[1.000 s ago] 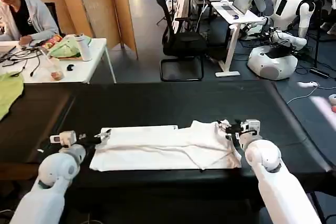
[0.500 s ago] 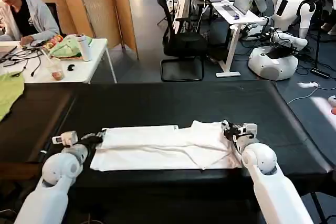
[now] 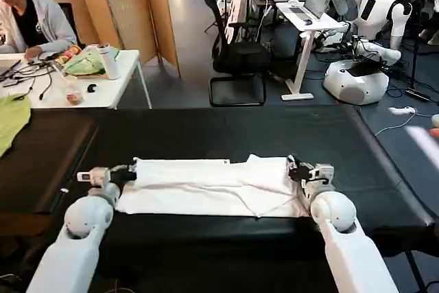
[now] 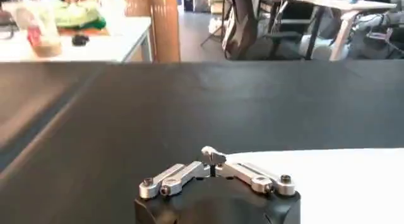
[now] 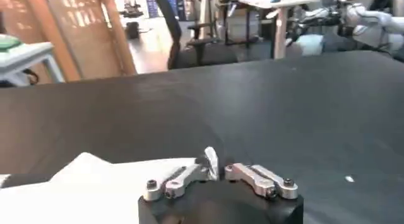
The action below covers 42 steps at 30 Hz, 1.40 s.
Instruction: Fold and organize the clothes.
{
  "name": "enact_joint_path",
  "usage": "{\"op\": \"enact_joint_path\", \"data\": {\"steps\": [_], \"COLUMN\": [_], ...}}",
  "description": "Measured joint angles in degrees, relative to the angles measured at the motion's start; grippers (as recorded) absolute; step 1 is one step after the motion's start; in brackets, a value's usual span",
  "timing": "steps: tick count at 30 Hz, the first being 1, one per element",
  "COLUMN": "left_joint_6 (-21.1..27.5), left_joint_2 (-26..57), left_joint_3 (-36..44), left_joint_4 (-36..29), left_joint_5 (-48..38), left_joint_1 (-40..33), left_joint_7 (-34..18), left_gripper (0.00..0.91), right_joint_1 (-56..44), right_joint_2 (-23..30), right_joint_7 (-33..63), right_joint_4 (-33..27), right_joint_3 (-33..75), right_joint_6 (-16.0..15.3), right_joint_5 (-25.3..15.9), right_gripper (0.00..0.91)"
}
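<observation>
Left gripper sits at the left end of the shirt, jaws drawn together on the cloth edge; the left wrist view shows the fingertips meeting on the white hem. Right gripper is at the far right corner of the shirt, likewise closed, with a pinch of white fabric standing up between its fingertips. Both arms reach in from the near edge of the table.

Progress, as judged: partly done. The shirt already lies as a long narrow band running left to right, which suggests a lengthwise fold is in place. With both ends gripped, a further fold appears to be in hand. Folding the band down to a compact stack and setting it aside are still outstanding.

Condition of the shirt: plain white, lying on the near half of the black table, between the two grippers. The left part is flat with a straight far edge. The right part is thicker and creased, with a raised layer and diagonal wrinkles. No print is visible on the upper surface.
</observation>
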Motion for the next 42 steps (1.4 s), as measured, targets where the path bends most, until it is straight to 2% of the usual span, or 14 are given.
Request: {"op": "enact_joint_path", "data": {"steps": [7,14,31,34,39,42], "left_joint_6": [0.30,0.17,-1.99,-2.18,-2.34,-2.37], "left_joint_2": [1.45,0.11,-6.82,-7.76,-9.45,-9.98], "left_joint_3": [-2.03,-4.66,-6.27,-6.52,-6.77,-6.87], "left_joint_4": [-2.49,-5.87,-6.82,-7.44,-8.85,-9.16], "left_joint_5": [-0.56,-1.33,1.90,2.28,3.19,3.15], "left_joint_1": [2.03,6.40,11.75,12.52,14.13,14.53], "left_joint_7": [-0.09,0.90,1.81,1.81,1.72,1.69], "left_gripper": [0.878,0.878,0.878,0.761,0.683,0.478], "right_joint_1": [-4.00,-6.36,-7.42,-7.23,-7.14,-7.31], "right_joint_2": [-3.53,-4.06,-5.45,-5.45,-5.32,-5.31], "right_joint_7": [0.07,0.21,0.08,0.08,-0.01,-0.10], "right_joint_4": [7.63,12.58,15.29,15.29,15.36,15.45], "right_joint_3": [1.90,1.91,2.15,2.14,2.08,2.08], "right_joint_6": [-0.53,-0.54,-0.24,-0.18,-0.01,0.10], "right_joint_5": [3.23,2.59,2.27,2.19,2.08,2.01], "right_gripper": [0.878,0.878,0.878,0.878,0.878,0.878]}}
